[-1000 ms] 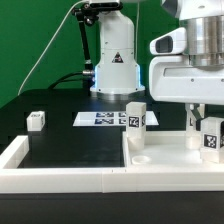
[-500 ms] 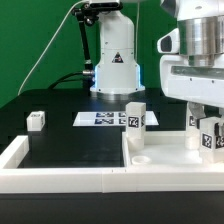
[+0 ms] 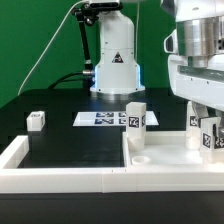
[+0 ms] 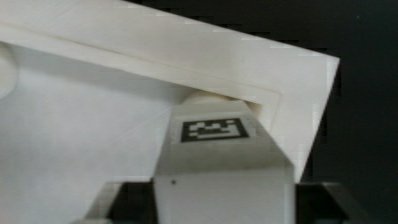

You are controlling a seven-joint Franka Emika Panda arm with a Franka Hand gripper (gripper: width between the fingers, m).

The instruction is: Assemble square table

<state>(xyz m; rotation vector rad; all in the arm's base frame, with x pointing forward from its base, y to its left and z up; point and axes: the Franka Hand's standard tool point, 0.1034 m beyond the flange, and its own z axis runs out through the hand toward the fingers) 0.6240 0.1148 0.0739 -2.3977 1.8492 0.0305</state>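
The white square table top (image 3: 168, 148) lies at the exterior view's right, against the low white wall. One tagged white leg (image 3: 135, 116) stands upright on the top's left corner. A small loose leg (image 3: 37, 120) lies on the black worktop at the left. My gripper (image 3: 208, 122) is shut on another tagged leg (image 3: 210, 137) and holds it upright over the top's right part. In the wrist view this leg (image 4: 217, 140) runs from between my fingers (image 4: 137, 205) down to a corner of the top (image 4: 267, 70), and its lower end is hidden.
The marker board (image 3: 104, 118) lies flat behind the table top. The long low white wall (image 3: 60, 176) edges the worktop along the front and left. The robot base (image 3: 115, 60) stands at the back.
My hand has turned in place. The held leg stays at about the same spot over the top. Nothing else has moved.
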